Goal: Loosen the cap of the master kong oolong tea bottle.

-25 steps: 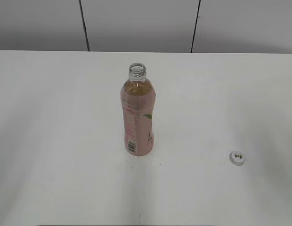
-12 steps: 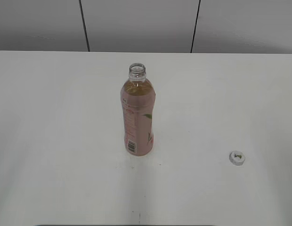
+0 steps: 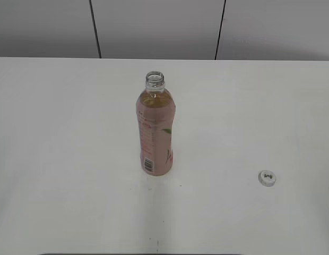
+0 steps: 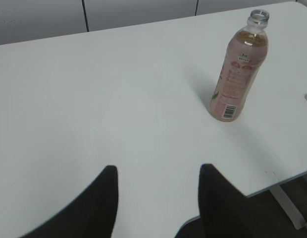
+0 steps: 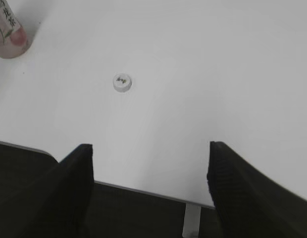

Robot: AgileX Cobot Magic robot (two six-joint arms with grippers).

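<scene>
The master kong oolong tea bottle [image 3: 156, 130] stands upright mid-table with its neck bare; the left wrist view has the bottle [image 4: 237, 74] at upper right. Only its base [image 5: 9, 34] shows at the top left corner of the right wrist view. The white cap [image 3: 267, 178] lies on the table to the bottle's right, and the right wrist view shows this cap [image 5: 122, 82] ahead of the jaws. My left gripper [image 4: 157, 171] is open and empty, well back from the bottle. Over the table's near edge my right gripper [image 5: 149, 148] stands wide open, empty. Neither gripper shows in the exterior view.
The white table [image 3: 74, 159] ends at a near edge [image 5: 143, 191] under my right gripper, with a metal leg [image 5: 192, 220] below it. A grey panelled wall [image 3: 154, 26] runs behind the table.
The bottle has stayed put. The cap sits in nearly the same spot, its dark mark turned slightly. Neither arm is in the earlier frames.
</scene>
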